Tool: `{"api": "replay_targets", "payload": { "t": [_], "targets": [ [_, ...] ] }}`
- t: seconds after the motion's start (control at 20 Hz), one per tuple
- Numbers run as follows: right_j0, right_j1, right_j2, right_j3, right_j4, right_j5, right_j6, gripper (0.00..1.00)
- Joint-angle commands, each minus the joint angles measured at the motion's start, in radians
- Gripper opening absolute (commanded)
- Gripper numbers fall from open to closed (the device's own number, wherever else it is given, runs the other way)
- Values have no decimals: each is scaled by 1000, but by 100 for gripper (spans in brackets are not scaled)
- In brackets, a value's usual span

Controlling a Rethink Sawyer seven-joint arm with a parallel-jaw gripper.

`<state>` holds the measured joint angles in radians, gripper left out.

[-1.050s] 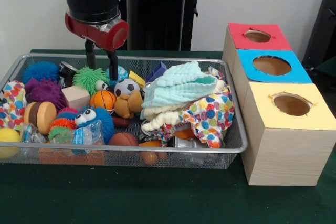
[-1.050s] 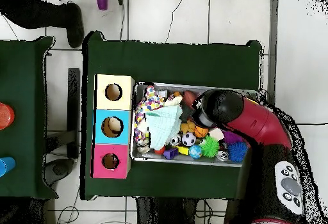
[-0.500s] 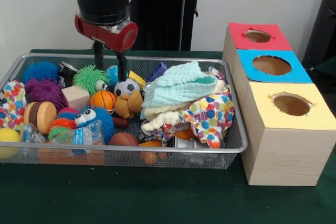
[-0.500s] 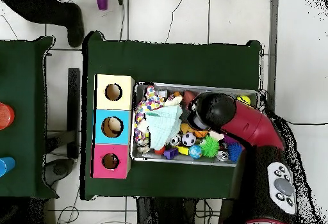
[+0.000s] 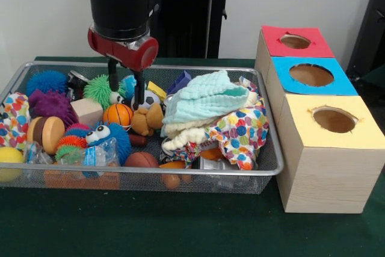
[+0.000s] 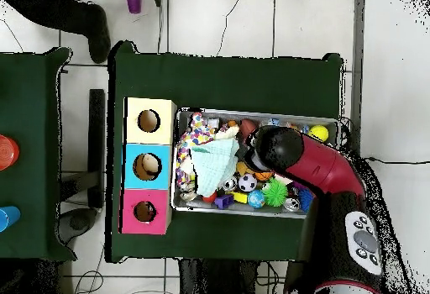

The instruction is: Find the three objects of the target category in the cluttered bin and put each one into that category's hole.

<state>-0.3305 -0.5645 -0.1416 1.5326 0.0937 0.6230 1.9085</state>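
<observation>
Front view shows spread fingers (image 5: 112,81) over bin (image 5: 264,170), overhead arm (image 6: 315,169) hides them

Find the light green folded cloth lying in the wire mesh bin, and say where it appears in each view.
Front view: the light green folded cloth tops the pile in the right half of the wire mesh bin, nearest the boxes.
Overhead view: the cloth lies at the bin's left end, beside the blue-topped box.
Shared landmark: the blue-topped wooden box with a round hole, the middle of three.
</observation>
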Motion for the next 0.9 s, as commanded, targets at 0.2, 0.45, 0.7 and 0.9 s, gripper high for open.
{"api": "replay_targets", "payload": {
  "t": [0.2,0.45,0.7,0.9],
  "targets": [
    [-12,57,136,119,45,-104,128,100],
    [4,30,128,154,53,-107,152,100],
    [7,26,131,171,61,-117,156,100],
    [-3,61,136,164,49,-171,143,100]
  ]
}}
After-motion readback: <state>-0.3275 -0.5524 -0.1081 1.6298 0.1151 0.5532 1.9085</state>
